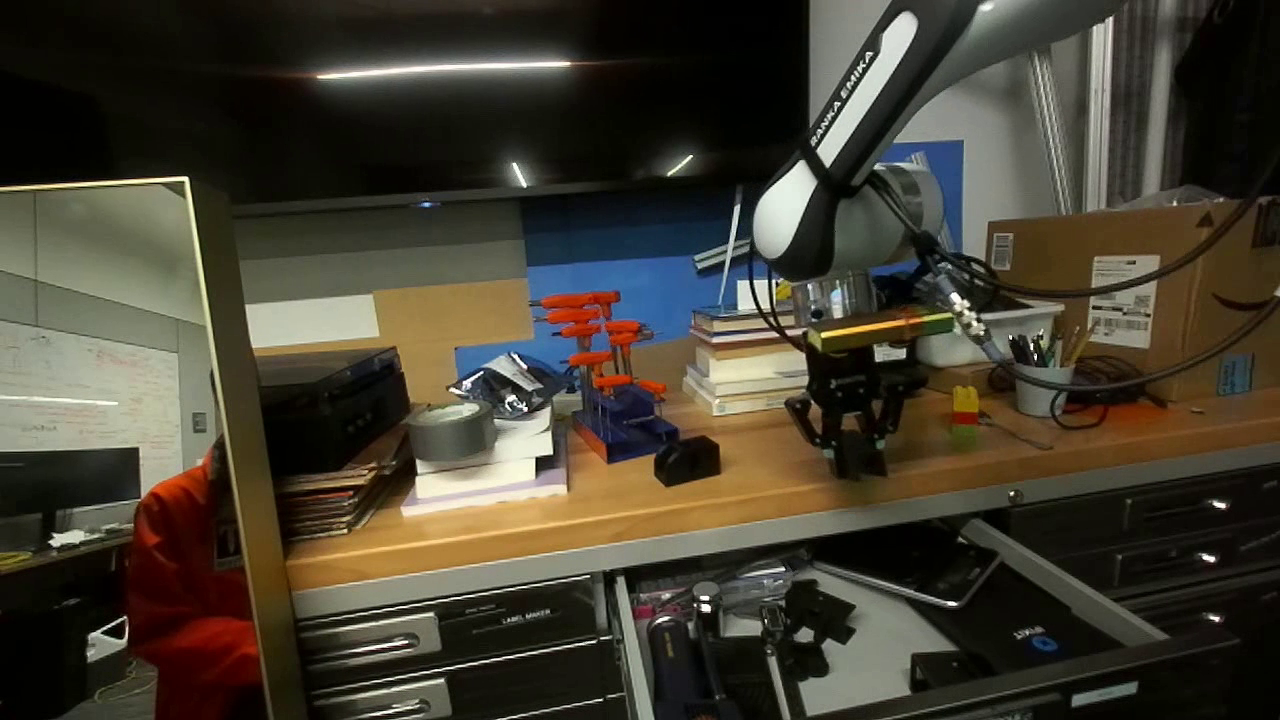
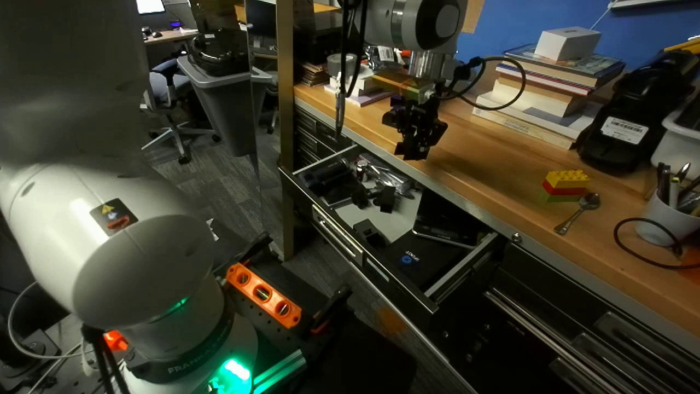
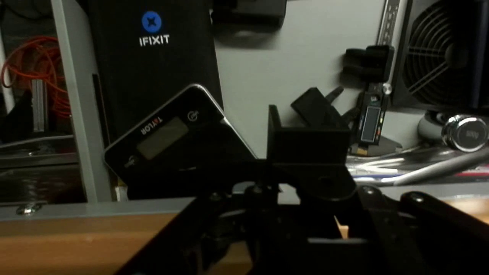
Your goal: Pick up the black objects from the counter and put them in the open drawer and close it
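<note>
Hand (image 1: 857, 462): gripping a black object (image 3: 311, 147), higher than the drawer (image 2: 461, 265), by its back edge.
Second black object (image 1: 688, 461): on the surface (image 2: 481, 164), behind the drawer.
Third black object (image 2: 369, 234): inside the drawer.
Drop: probably outward, then down inside.

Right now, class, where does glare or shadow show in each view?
In an exterior view, bright streaks glare on the dark screen; in an exterior view, the green light washes out to white; in the wrist view, a black block casts soft shadow in the drawer.
</note>
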